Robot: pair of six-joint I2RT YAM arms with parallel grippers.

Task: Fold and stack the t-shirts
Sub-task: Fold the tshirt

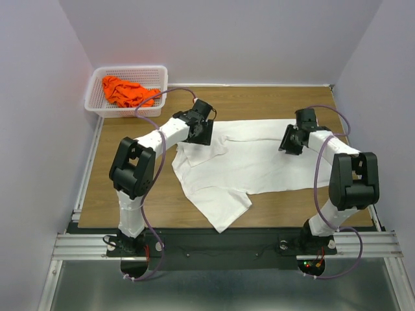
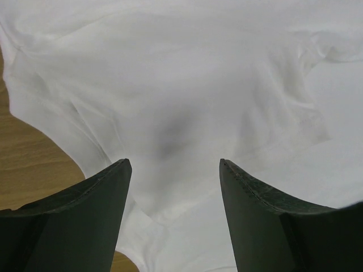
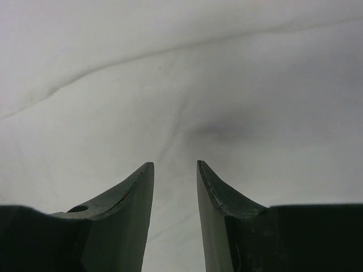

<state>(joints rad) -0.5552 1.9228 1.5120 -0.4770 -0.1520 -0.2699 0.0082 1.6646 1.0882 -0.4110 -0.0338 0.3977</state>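
Note:
A white t-shirt (image 1: 246, 165) lies spread and rumpled across the middle of the table, one sleeve or corner hanging toward the near edge. My left gripper (image 1: 203, 137) hovers over its left end, jaws open wide with only cloth (image 2: 187, 102) below them. My right gripper (image 1: 290, 146) hovers over the shirt's right part, jaws open a narrow gap, nothing between them; white cloth (image 3: 170, 85) fills its view. An orange t-shirt (image 1: 128, 91) lies bunched in the basket.
A white mesh basket (image 1: 161, 76) stands at the table's far left corner. Bare wooden tabletop (image 1: 130, 207) shows left of the white shirt and along the near edge. Purple walls close in on three sides.

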